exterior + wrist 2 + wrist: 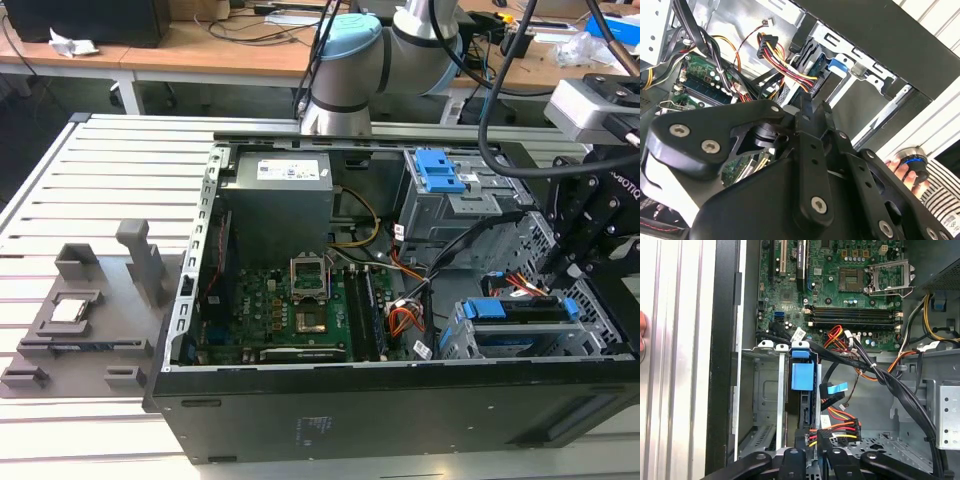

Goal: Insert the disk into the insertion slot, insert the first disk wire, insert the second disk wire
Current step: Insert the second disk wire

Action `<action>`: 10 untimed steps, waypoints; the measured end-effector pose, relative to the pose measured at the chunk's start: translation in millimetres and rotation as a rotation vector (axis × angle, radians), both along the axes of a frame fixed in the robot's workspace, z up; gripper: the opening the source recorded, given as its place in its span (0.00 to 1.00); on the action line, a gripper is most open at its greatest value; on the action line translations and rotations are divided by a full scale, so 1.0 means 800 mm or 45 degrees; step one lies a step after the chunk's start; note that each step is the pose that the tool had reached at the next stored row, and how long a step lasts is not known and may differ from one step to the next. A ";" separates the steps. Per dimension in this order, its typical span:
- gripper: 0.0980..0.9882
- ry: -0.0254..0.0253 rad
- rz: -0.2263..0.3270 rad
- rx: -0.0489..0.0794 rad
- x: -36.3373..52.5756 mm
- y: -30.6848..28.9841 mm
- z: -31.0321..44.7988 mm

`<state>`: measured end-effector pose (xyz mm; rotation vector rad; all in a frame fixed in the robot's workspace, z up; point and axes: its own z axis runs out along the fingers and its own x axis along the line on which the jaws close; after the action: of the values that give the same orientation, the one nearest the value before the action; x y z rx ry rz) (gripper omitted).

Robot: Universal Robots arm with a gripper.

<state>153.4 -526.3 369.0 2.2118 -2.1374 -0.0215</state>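
The disk [525, 310], dark with a bright blue carrier, sits inside the insertion slot [455, 340], a low grey cage at the case's front corner on the exterior view's right. In the first wrist view the disk [802, 376] stands edge-on in the slot [765, 390]. My gripper [552, 283] hangs right over the disk's rear edge. Both wrist views show the gripper [813, 452] [812, 107] shut on a black connector [812, 438] with yellow, red and black wires, at the disk's edge. Whether the connector is fully seated is hidden.
A second black connector [840, 427] on the same wire bundle hangs beside the fingers. Black cables [880, 375] cross the case toward the motherboard [290, 310]. A taller cage with a blue latch [440, 170] stands behind. A person's hand [905, 172] rests outside the case.
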 end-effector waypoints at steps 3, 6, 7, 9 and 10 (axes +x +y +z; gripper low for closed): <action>0.16 0.0001 0.000 0.001 -0.002 0.0086 -0.0004; 0.16 0.0001 0.000 0.001 -0.013 0.0105 -0.0007; 0.16 0.0000 0.000 0.001 -0.017 0.0107 -0.0008; 0.16 0.0000 0.000 0.001 -0.022 0.0110 -0.0009; 0.16 0.0000 0.000 0.001 -0.025 0.0111 -0.0010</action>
<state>133.5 -517.4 368.3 2.2121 -2.1376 -0.0220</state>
